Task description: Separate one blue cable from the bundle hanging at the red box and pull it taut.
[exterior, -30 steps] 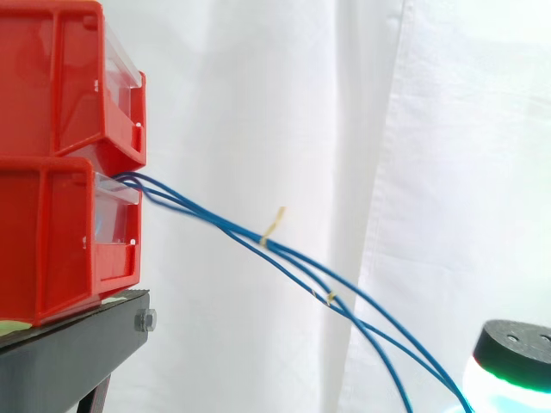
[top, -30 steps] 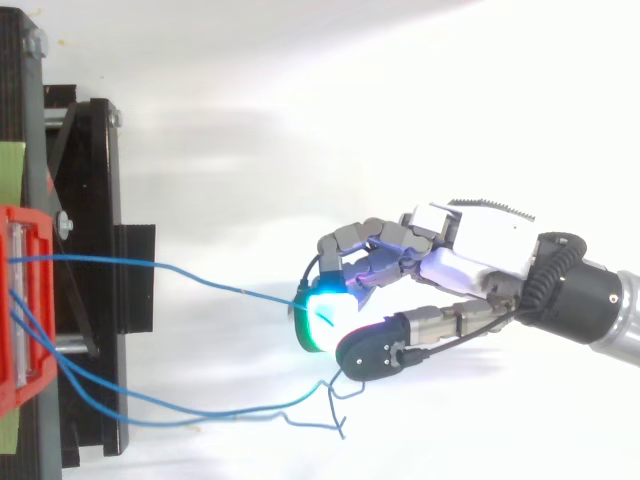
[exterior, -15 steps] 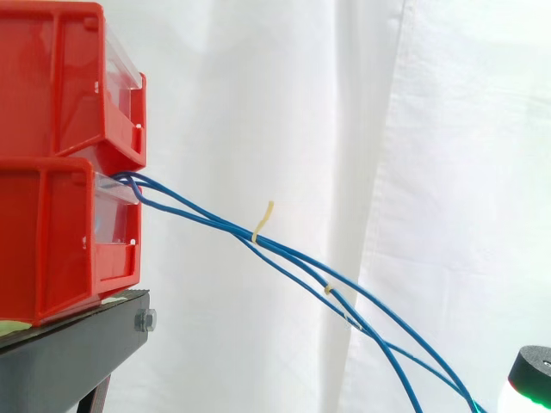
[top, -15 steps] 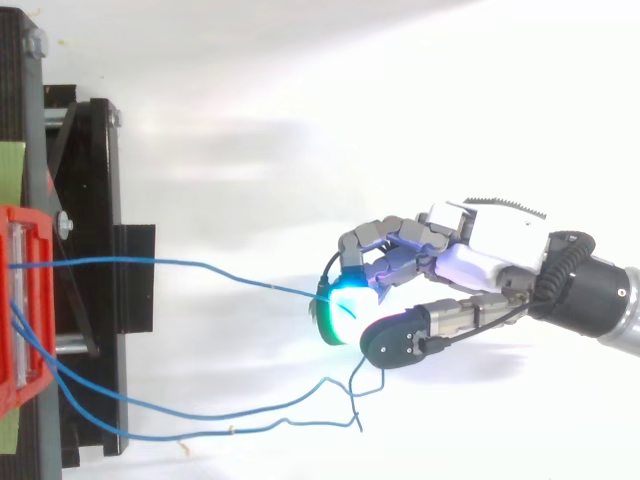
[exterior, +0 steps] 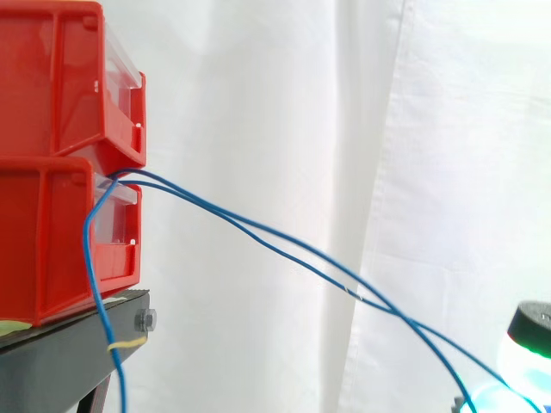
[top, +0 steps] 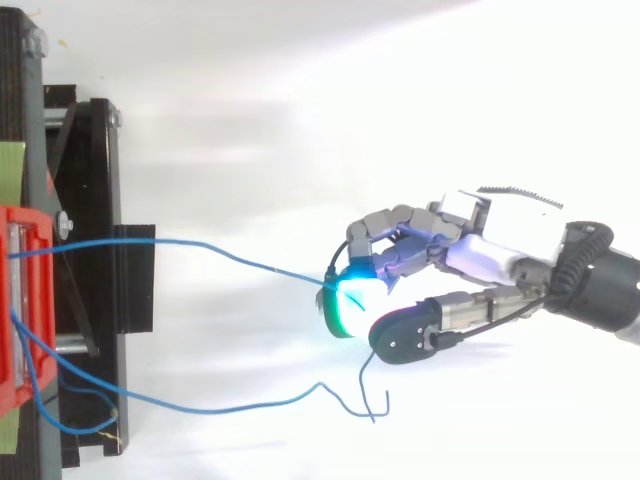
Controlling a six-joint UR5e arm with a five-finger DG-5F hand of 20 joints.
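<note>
- Hand (top: pixel 485 262) well apart from red box (exterior: pixel 47 245), out in front of its open face; fingers curled in tight.
- Closed on blue cable (top: pixel 240 258), pinched between glowing cyan-green fingertip pad (top: pixel 345 305) and black-capped thumb.
- In side view, glowing tip of hand (exterior: pixel 529 331) low and far from red box, below the level of its base.
- Blue cable: from front of red box across to hand, nearly straight with one slight bend not far from the box; free of the other cables along its visible run in top view.
- Second cable (top: pixel 200 409): out of the same box front, sagging in a long curve away from the box, loose end curled up just beside the thumb; cannot tell whether touching the hand.
- In side view, two cables sloping down and away from red box side by side; cannot tell there which is the held one.
- Third cable (exterior: pixel 89 258): dropping straight down right at front of red box, past the edge of black stand (exterior: pixel 60 366); yellow tag (exterior: pixel 126 342) on it just below the box.
- Red box on black stand, upper red box (exterior: pixel 52 77) stacked directly on top.
- White curtain (exterior: pixel 344 129) behind red box and cables.
</note>
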